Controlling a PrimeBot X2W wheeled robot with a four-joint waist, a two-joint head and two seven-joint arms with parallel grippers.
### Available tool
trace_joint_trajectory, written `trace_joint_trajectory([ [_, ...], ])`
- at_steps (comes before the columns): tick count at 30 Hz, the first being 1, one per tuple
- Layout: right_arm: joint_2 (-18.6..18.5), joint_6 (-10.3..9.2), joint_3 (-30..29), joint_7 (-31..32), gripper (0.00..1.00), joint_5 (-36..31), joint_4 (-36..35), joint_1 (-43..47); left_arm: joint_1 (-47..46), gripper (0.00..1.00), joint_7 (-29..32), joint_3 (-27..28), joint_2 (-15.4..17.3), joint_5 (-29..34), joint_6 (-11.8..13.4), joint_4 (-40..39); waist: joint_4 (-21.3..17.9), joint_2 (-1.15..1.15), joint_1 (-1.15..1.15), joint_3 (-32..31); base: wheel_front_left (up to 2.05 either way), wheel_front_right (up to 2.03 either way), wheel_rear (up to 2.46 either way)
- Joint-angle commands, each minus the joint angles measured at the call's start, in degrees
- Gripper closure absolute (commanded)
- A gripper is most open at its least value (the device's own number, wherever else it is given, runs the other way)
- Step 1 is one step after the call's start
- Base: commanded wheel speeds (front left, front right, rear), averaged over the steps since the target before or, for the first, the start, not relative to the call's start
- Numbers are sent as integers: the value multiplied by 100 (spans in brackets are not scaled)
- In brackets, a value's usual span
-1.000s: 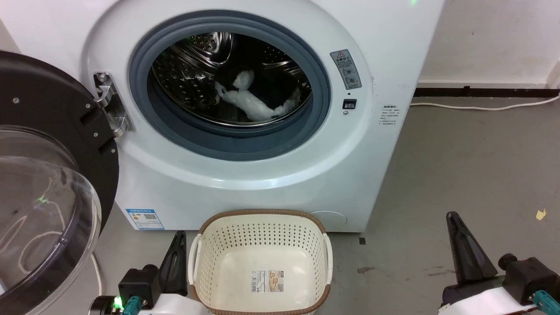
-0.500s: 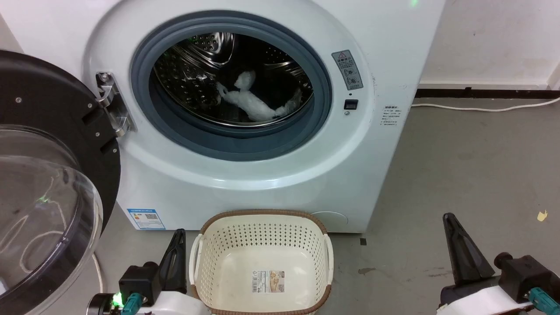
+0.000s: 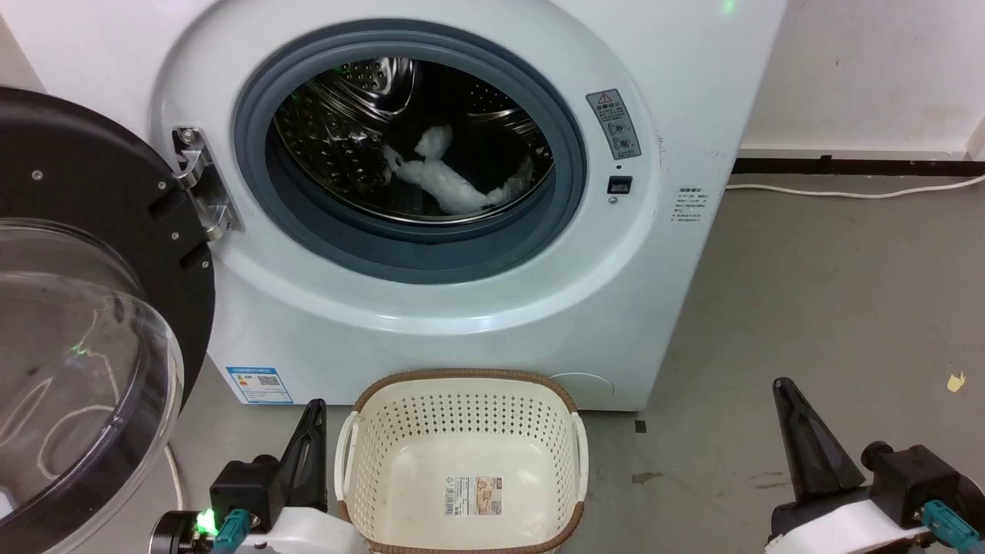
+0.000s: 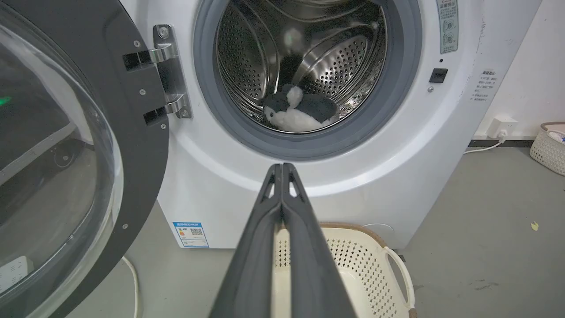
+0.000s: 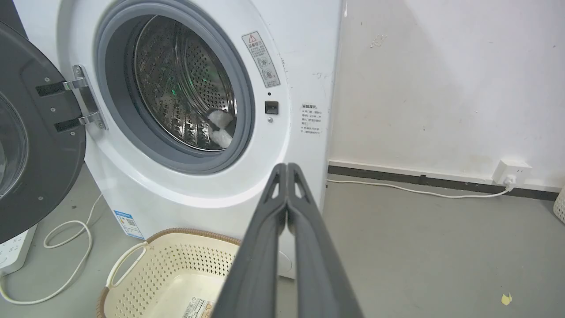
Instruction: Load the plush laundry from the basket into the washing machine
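Observation:
The black-and-white plush laundry (image 3: 450, 181) lies inside the steel drum of the white washing machine (image 3: 431, 308), also seen in the left wrist view as a plush laundry heap (image 4: 300, 112). The cream basket (image 3: 462, 400) stands on the floor in front of the washer with just a label sticker (image 3: 473, 495) inside. My left gripper (image 3: 314, 408) is shut, low beside the basket's left handle. My right gripper (image 3: 781, 385) is shut too, over the floor to the basket's right. Both hold nothing.
The round door (image 3: 85, 323) stands swung open at the left, its clear dome facing me. A white cable (image 3: 846, 188) runs along the wall base at the right, another cable (image 5: 66, 247) loops on the floor by the washer. A second basket (image 4: 547, 145) sits far right.
The whole head picture has shifted slightly, so the camera moved. Both grippers stay shut and low; the right one sits a little lower left in view. The plush has not moved.

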Motion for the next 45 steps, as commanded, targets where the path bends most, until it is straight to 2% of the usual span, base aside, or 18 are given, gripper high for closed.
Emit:
trace_joint_trajectory([
  [1, -2, -2, 6, 32, 100, -56, -31, -51, -1, 100, 40, 28, 0, 63, 33, -51, 3, 0, 0, -1, 0, 0, 0],
  [45, -4, -4, 104, 609, 100, -223, -81, -125, -2, 100, 613, 166, -9, 408, 78, -468, 80, 0, 0, -38, 0, 0, 0],
])
